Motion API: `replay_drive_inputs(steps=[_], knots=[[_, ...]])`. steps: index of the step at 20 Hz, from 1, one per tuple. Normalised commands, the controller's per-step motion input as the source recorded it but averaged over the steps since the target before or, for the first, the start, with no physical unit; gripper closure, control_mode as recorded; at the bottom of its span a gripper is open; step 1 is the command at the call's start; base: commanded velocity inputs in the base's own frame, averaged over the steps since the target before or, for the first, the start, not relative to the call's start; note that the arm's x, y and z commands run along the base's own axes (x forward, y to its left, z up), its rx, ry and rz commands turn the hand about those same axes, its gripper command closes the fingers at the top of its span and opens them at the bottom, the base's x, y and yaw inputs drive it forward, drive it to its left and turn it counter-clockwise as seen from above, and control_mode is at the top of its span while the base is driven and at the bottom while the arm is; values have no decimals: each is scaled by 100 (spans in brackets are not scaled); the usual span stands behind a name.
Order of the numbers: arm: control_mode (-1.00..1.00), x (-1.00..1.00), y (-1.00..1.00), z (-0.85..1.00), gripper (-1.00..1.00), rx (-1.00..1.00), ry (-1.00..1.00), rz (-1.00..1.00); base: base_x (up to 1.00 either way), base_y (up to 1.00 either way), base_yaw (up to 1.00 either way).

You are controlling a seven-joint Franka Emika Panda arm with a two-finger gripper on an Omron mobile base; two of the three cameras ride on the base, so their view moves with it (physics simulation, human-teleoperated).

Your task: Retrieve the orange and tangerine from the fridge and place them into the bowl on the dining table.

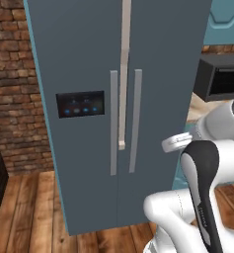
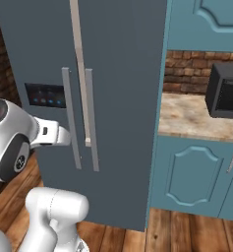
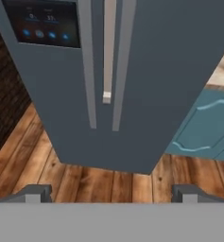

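Note:
The fridge [image 1: 89, 148] [image 2: 118, 147] [image 3: 151, 71] is a tall slate-grey unit standing straight ahead, both doors shut. Its two long grey handles [image 1: 113, 123] [image 2: 92, 118] run side by side down the middle. A black panel with blue lights [image 1: 80, 104] [image 3: 42, 23] sits on the left door. My gripper [image 3: 111, 194] faces the fridge's lower half from some way back, open, its fingertips [image 3: 35, 193] far apart with nothing between them. The orange and the tangerine are hidden behind the shut doors. The bowl and the dining table are out of view.
Right of the fridge, a black microwave [image 1: 222, 76] [image 2: 226, 91] sits on a beige counter [image 2: 187, 115] over teal cabinets [image 2: 196, 172]. A brick wall [image 1: 15, 99] is at the left. Wooden floor [image 3: 108, 182] lies between me and the fridge.

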Motion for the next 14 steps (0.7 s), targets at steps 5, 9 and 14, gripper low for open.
replay_drive_inputs(steps=[5,9,14], knots=[[-100,42,0,0,-100,0,-11,0,0,0,0],[-100,37,0,0,-100,0,-12,0,0,0,0],[-100,42,0,1,-100,0,-4,0,0,0,0]])
